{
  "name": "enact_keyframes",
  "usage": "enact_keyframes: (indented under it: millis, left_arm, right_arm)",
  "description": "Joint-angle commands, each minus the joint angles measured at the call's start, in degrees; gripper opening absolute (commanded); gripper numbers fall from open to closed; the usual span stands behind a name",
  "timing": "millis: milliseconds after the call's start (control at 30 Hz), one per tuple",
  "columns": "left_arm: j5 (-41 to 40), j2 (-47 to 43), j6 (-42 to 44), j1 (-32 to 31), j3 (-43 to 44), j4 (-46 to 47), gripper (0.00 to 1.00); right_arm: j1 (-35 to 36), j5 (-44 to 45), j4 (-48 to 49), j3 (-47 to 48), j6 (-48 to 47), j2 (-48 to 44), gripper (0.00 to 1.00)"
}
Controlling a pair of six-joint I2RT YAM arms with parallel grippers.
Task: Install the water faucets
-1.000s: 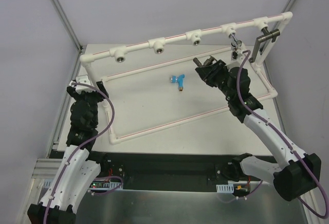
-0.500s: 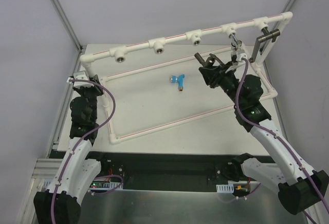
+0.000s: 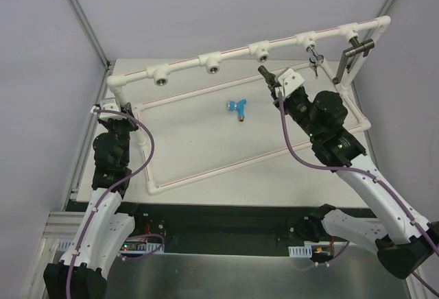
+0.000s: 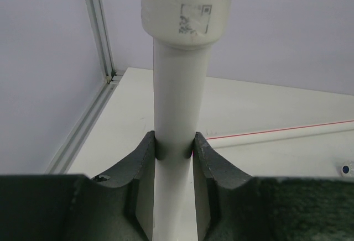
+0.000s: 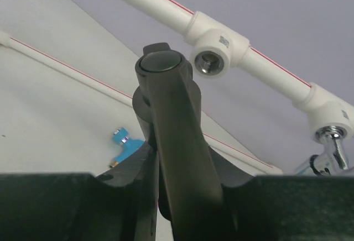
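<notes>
While the dark grey faucet (image 5: 166, 86) is being carried by the right gripper (image 5: 180, 174), its jaws are pressing tight against both sides of the body. That grip is leaving the round end free and pointing up toward the top rail of the pipe frame (image 3: 185, 66). The end is sitting just below the third socket (image 5: 208, 63) from the frame's left corner, apart from it and not yet entered. The likely aim is to line the thread up with that opening before screwing it in.

The blue faucet (image 3: 238, 108) is lying on its side on the table (image 3: 206, 141), inside the frame's base rectangle and below the same socket. It is probably waiting its turn.

The left gripper (image 4: 174, 152) is closing on the upright pipe at the frame's left corner, with both fingers touching it. This looks meant to steady the light frame against the twisting to come.

By my count, four faucets are showing. One is in the grip, one is blue on the table, and a chrome one (image 3: 313, 57) is hanging from the fourth socket. A dark bar-handled one (image 3: 353, 53) is at the fifth, though the overhead view is too small to be sure how firmly those two are seated. Five sockets are lining the top rail, three of them open. Two arms are working.
</notes>
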Motion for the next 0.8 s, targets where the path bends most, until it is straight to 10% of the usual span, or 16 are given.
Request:
enact_keyframes:
  millis: [0,767]
  left_arm:
    - [-0.9,-0.4,-1.1,-2.1,1.6,0.1,0.0]
    - [1.9,1.6,-3.5,-2.9,3.0,-2.1,0.0]
  right_arm:
    - [0.4,8.8,4.8,-1.2,-12.5,-0.7,0.02]
    - [1.3,11.4,22.4,-6.6,-17.6,2.2,0.02]
